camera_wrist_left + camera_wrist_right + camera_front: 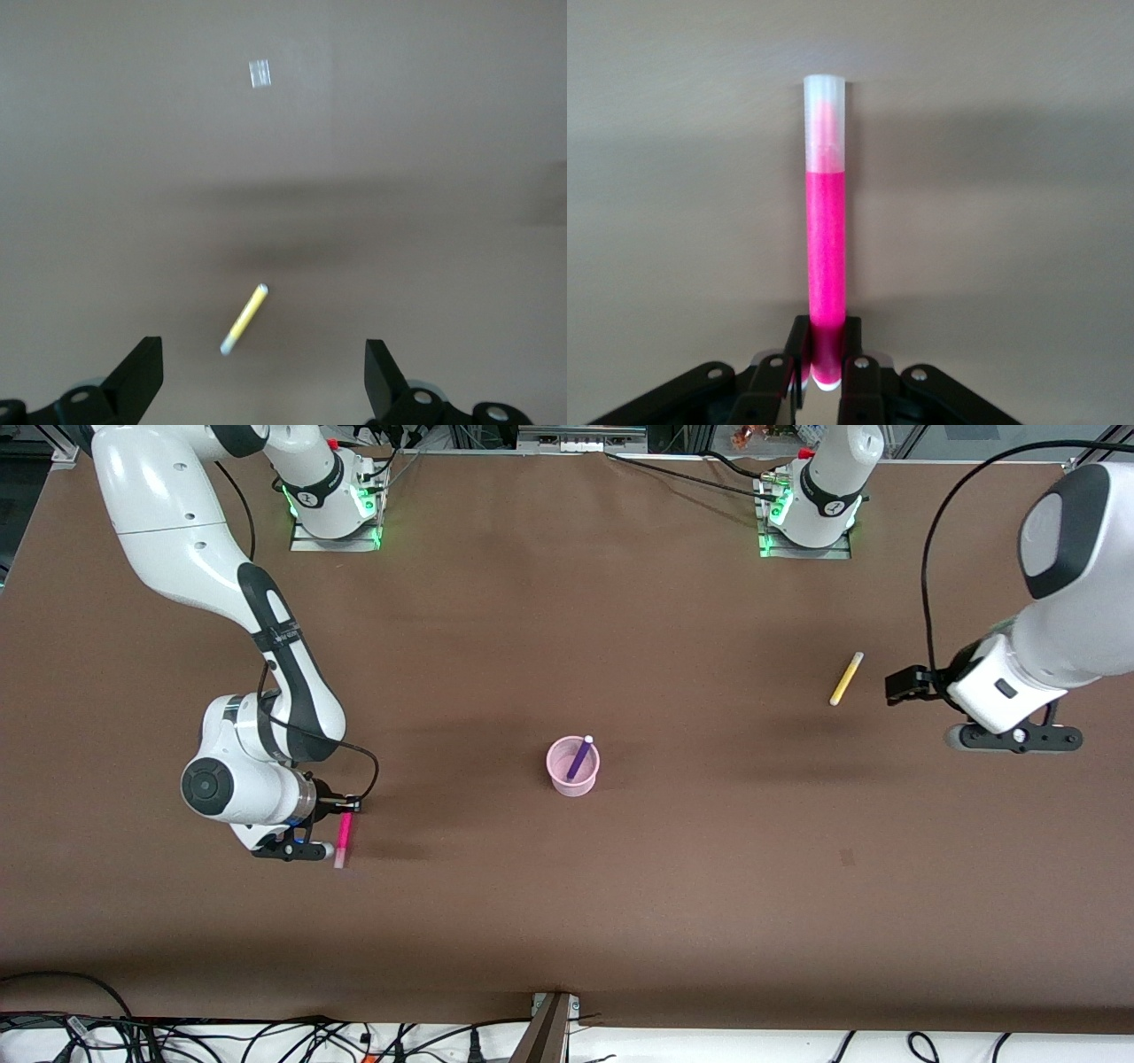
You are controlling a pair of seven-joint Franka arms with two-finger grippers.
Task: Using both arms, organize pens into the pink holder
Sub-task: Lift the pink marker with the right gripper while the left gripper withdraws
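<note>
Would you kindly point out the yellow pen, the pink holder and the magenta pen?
yellow pen (846, 678), front view, middle of its barrel.
pink holder (562, 776), front view, its outer wall.
magenta pen (827, 257), right wrist view, middle of its barrel.

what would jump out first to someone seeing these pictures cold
The right gripper, low at the right arm's end of the table, is shut on one end of a bright pink pen. Mid-table stands the pink cup with a purple pen leaning in it. Toward the left arm's end a yellow pen lies alone on the brown table, with the open left gripper hovering by it.
</note>
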